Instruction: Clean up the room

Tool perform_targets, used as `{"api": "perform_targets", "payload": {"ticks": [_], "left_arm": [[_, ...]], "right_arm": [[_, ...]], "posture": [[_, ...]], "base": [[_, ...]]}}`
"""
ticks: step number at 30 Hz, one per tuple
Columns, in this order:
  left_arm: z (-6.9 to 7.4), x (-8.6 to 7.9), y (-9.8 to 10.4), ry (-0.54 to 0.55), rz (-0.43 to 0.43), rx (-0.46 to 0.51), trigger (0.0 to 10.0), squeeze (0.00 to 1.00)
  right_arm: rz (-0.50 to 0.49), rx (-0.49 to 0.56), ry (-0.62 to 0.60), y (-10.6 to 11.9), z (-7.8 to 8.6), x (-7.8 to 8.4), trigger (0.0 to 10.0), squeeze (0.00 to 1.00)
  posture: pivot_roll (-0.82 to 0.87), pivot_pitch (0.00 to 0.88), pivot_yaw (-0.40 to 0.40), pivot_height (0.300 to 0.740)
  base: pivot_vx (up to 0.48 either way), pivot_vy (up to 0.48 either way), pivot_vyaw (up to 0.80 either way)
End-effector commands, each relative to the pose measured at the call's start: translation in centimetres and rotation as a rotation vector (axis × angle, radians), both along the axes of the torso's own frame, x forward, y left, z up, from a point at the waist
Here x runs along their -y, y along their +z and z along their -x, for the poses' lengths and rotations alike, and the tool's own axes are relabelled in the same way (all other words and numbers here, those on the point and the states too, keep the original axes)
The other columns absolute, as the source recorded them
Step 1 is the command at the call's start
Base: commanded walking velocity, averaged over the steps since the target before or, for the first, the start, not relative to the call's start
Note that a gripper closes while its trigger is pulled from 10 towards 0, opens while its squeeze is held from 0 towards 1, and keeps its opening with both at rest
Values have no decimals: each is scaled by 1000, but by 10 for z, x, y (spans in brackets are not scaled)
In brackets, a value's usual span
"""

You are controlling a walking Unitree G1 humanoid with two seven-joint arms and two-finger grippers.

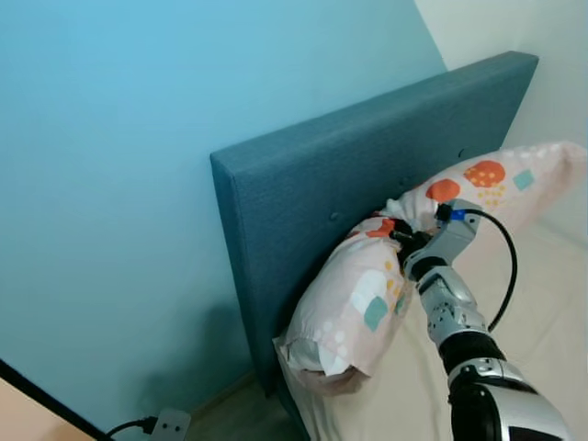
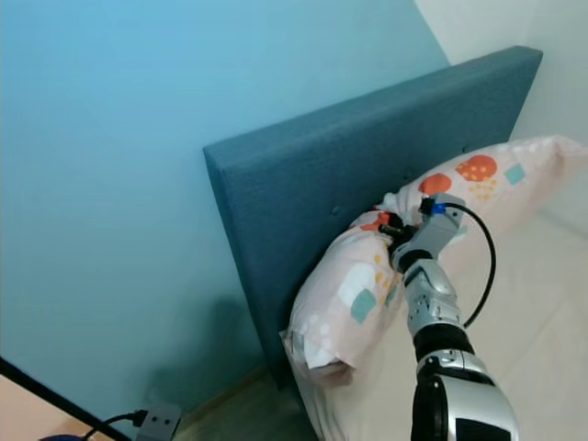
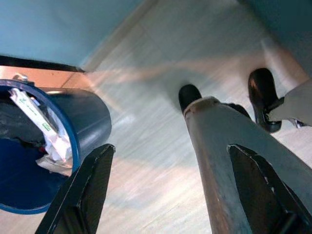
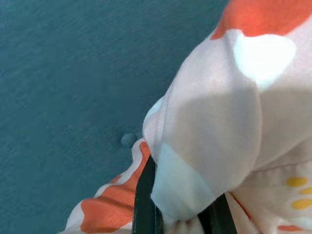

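Two black fingers of your right gripper (image 4: 183, 214) are clamped on a bunched fold of the pillow (image 1: 367, 303), pinching the pink fabric between them right against the blue headboard (image 1: 303, 211). You can see the pillow is long, patterned with orange, teal and white blobs and yellow dots, and it leans along the headboard with its lower end drooping over the corner of the mattress (image 1: 542, 322). A small button (image 4: 127, 140) in the headboard sits just beside the gripped fold. Your left gripper (image 3: 170, 190) hangs with its fingers spread wide apart, holding nothing, above the pale floor (image 3: 146, 112), near a blue bin (image 3: 53, 146) with crumpled wrappers inside; their green print is too small to read. The grey thing by the light blue wall (image 1: 110, 184) is part of your left gripper.
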State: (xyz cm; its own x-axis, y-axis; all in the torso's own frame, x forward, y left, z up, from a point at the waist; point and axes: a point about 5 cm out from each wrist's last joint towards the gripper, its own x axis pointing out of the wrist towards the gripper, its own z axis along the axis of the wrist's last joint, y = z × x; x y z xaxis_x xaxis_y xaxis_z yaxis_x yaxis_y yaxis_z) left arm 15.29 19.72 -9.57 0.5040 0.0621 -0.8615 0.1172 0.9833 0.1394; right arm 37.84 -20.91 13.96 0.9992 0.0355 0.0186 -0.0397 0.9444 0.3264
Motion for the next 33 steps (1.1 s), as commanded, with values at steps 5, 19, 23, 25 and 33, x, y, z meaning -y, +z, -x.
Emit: {"api": "perform_targets", "payload": {"ticks": [5, 19, 23, 25, 33], "left_arm": [[11, -10, -2, -3, -25, -17, 10000, 0], [16, -5, -4, -19, -20, -11, 10000, 0], [19, -6, -5, -16, -20, -13, 10000, 0], [22, -10, -5, -6, -20, -9, 10000, 0], [34, -15, -6, -2, -21, 2, 10000, 0]], "right_arm": [[12, 51, 72, 15, -9, -14, 10000, 0], [-109, 170, 48, 70, -27, 2, 10000, 0], [-96, 206, 48, 88, -31, 3, 10000, 0], [-94, 257, 57, 109, -34, 6, 10000, 0], [-18, 385, -2, 163, -33, 27, 10000, 0]], "posture": [[-79, 150, -9, 740], [-54, 238, -17, 740], [-47, 254, -23, 740], [-35, 278, -30, 740], [8, 343, -32, 740]], "base": [[0, -248, 0], [0, 0, 0], [0, 0, 0], [0, 0, 0], [0, 0, 0]]}}
